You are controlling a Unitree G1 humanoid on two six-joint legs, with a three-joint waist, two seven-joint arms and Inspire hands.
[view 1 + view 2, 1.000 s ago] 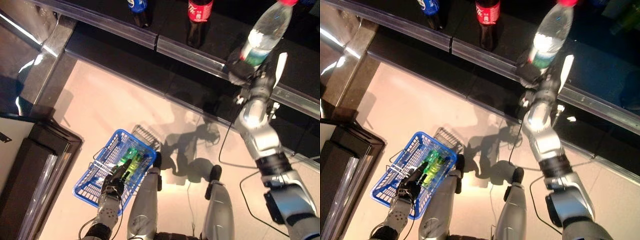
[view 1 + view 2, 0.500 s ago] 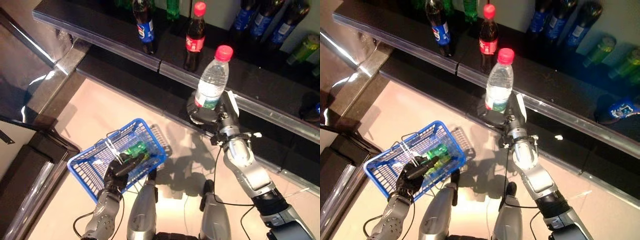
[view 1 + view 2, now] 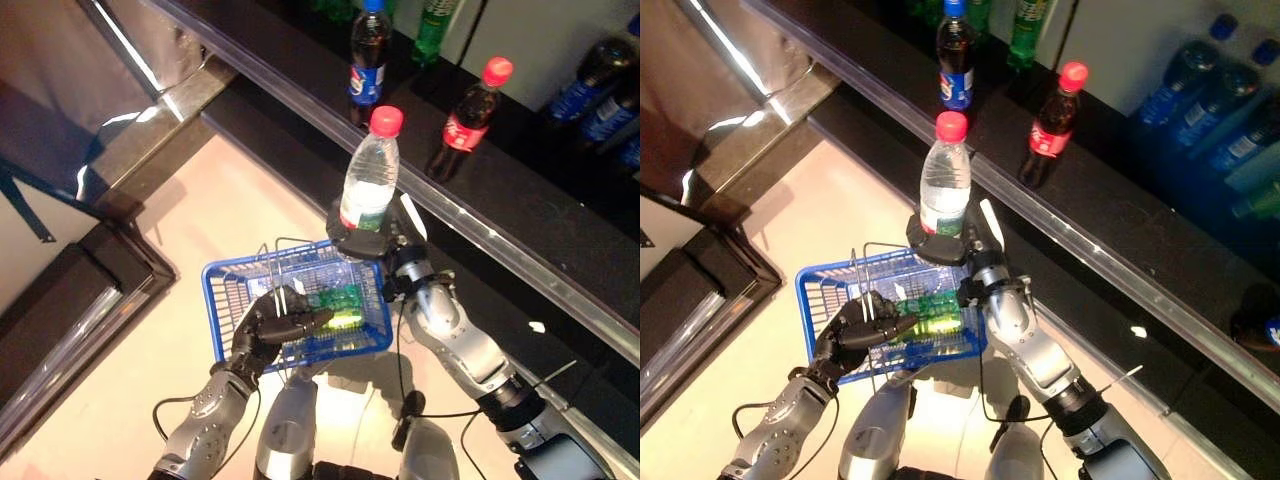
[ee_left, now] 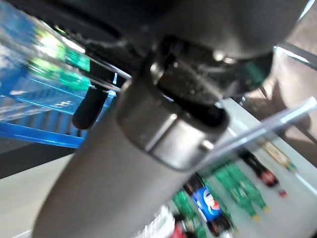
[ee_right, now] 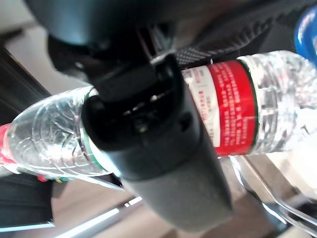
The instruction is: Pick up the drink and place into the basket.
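My right hand [image 3: 392,242] is shut on a clear water bottle [image 3: 369,174] with a red cap and holds it upright just above the far right rim of the blue basket [image 3: 232,289]. The right wrist view shows the bottle [image 5: 233,109] with my thumb curled across it. My left hand [image 3: 268,330] is shut on the thin wire handles and holds the blue basket raised in front. Green drinks [image 3: 338,303] lie inside the basket. The basket also shows in the left wrist view [image 4: 44,94].
A dark shelf [image 3: 560,240] runs across the back with a blue-labelled cola bottle [image 3: 368,62], a red-labelled cola bottle [image 3: 470,106], green bottles [image 3: 432,22] and blue bottles [image 3: 1200,100]. A dark cabinet [image 3: 80,300] stands at the left.
My right hand has brought the water bottle from the shelf edge up and over to the basket's rim. My left hand has raised the basket toward it. The camera has shifted.
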